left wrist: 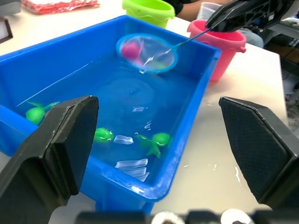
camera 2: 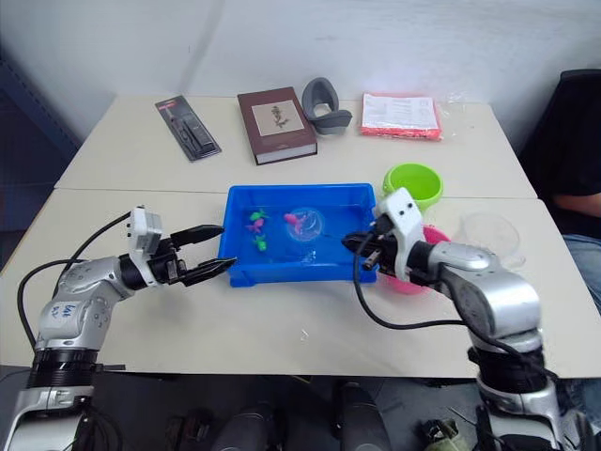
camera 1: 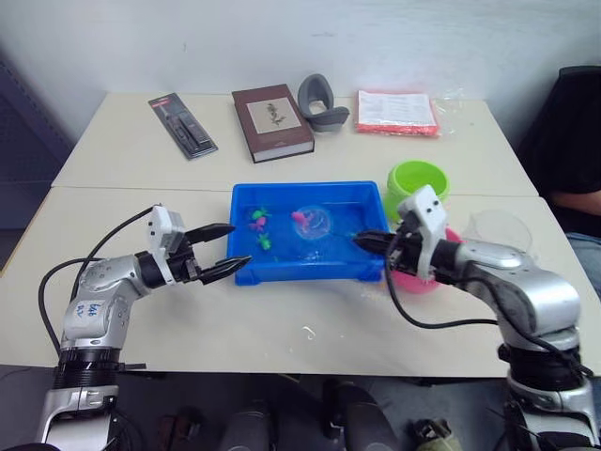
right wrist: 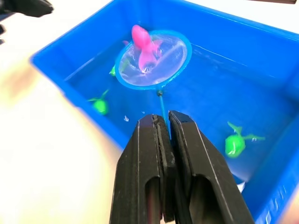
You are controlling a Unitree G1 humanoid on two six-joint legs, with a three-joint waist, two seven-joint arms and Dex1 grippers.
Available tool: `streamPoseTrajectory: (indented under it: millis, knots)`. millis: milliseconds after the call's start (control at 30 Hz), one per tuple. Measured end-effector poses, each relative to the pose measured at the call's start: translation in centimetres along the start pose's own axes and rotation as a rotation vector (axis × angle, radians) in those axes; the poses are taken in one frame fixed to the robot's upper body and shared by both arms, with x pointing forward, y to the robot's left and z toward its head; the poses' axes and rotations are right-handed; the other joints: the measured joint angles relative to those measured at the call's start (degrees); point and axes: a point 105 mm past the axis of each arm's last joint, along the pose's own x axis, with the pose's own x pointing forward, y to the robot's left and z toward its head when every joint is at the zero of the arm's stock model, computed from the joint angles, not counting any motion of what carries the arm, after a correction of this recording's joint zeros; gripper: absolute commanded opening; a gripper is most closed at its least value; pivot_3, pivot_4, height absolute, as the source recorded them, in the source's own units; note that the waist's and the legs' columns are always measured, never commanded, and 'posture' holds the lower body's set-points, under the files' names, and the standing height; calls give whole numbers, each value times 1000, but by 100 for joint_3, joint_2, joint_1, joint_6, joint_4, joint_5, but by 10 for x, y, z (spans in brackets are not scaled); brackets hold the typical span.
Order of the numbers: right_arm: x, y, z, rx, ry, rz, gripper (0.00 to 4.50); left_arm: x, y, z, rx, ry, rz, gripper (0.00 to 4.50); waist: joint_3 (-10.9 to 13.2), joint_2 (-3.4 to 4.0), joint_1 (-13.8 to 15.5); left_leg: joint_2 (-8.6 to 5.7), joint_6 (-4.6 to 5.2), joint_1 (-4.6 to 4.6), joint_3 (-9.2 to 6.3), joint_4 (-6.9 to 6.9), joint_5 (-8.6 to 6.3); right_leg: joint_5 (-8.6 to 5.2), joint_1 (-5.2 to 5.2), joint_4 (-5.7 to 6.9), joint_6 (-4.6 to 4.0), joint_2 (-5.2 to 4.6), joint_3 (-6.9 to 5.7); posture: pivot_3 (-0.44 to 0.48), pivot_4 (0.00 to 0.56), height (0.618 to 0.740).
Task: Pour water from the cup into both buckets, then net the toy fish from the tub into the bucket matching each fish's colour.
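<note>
While the right end effector (right wrist: 163,122) clamps the net (right wrist: 153,59) inside the tub (camera 1: 246,272), the left end effector (camera 1: 225,249) gapes outside its rim.

Two pale tables (camera 1: 141,282) stand pushed together, a seam running between them, against a plain white wall (camera 1: 282,38); a dark chair (camera 1: 563,122) sits at the right, with dim floor below

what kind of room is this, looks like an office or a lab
Likely an office or lab set up for a tabletop trial: plain pale tables against a bare wall, a book, and a blue tub of toy fish.
</note>
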Motion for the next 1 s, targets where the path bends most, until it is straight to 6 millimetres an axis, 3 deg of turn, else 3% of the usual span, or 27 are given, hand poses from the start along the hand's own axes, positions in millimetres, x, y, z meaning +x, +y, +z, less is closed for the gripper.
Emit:
streamPoseTrajectory:
  millis: [200, 367, 600, 800, 1000]
  knots:
    - [-50, 6, -4, 6, -1, -47, 0, 19, -11, 25, 35, -31, -129, 4447, 0, 0, 140, -2, 1, -1, -2, 0, -1, 0, 4, -4, 1, 1, -2, 0, 150, 740]
    - [-91, 4, -2, 3, -46, -174, 0, 40, -22, 32, 19, -44, -229, 4447, 0, -1, 195, -5, 3, 6, 4, 2, 0, 2, 13, 0, 4, 6, 3, 0, 150, 740]
    - [-140, 2, -34, 14, 59, -423, 0, 60, -34, 33, -1, -54, -330, 4447, -2, 0, 197, -4, 7, 26, 10, 0, -1, 3, 41, -5, 6, 17, 13, 0, 150, 740]
    - [-168, -8, -53, -64, 103, -632, 0, 68, -39, 33, -5, -60, -368, 4447, -2, 0, 189, 0, 16, 86, 9, -8, -8, 4, 100, -46, 8, 24, 21, 0, 150, 740]
    - [-169, -11, -58, -187, 118, -715, 0, 73, -39, 28, -30, -61, -371, 4447, -1, 0, 185, 0, 12, 94, 14, -9, -8, 4, 99, -40, 7, 25, 29, 0, 150, 740]
